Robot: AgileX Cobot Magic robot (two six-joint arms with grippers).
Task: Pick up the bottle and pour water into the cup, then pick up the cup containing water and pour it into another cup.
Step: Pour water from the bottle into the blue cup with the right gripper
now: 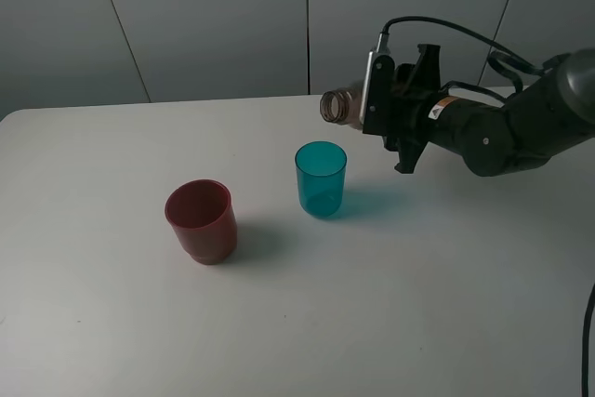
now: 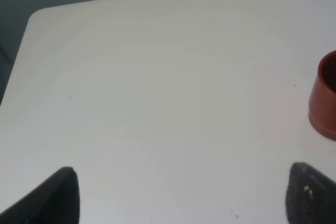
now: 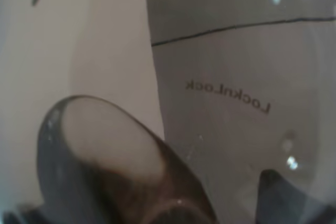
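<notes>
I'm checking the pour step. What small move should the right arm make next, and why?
Probably tip the bottle a little further mouth-down. The right hand holds it nearly level, seemingly above the teal cup, and no stream shows.

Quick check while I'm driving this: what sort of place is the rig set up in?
Most likely a lab or test bench, not a home kitchen: a plain white table, grey wall panels behind it, and only staged props, a bottle, a teal cup and a red cup.
</notes>
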